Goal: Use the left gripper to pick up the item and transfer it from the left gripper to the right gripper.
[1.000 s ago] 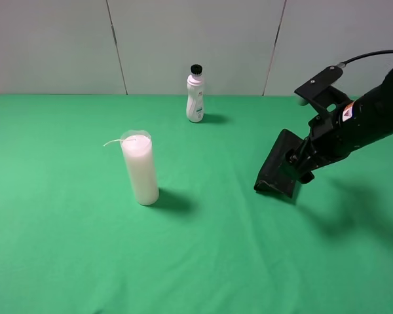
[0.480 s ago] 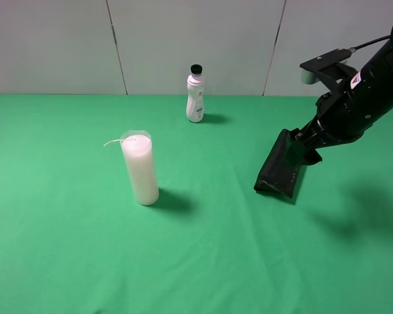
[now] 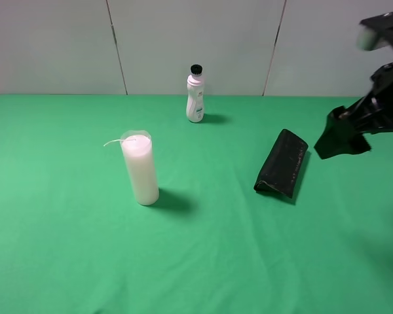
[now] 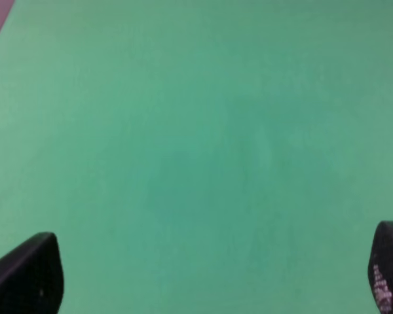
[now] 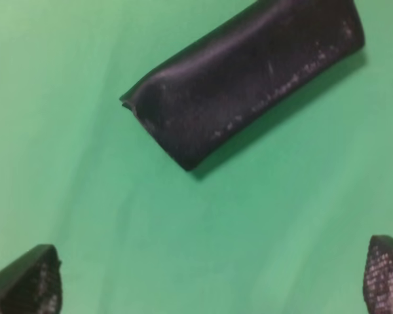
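Observation:
The item, a flat black pouch [image 3: 281,164], lies on the green cloth right of centre with nothing holding it. It also shows in the right wrist view [image 5: 249,78]. My right gripper [image 3: 339,139] hangs in the air to the right of the pouch, clear of it. In the right wrist view [image 5: 206,278] its fingertips [image 5: 27,282] stand wide apart with nothing between them. My left gripper [image 4: 206,275] is out of the exterior high view. Its fingertips [image 4: 26,275] stand wide apart over bare green cloth.
A tall white candle in glass [image 3: 139,167] stands left of centre. A small white bottle with a black cap [image 3: 195,95] stands at the back near the grey wall. The green cloth [image 3: 203,248] covers the whole table.
My right gripper has drawn back from the pouch, up and to the right. The pouch has stayed where it lay. The candle and bottle have not moved.

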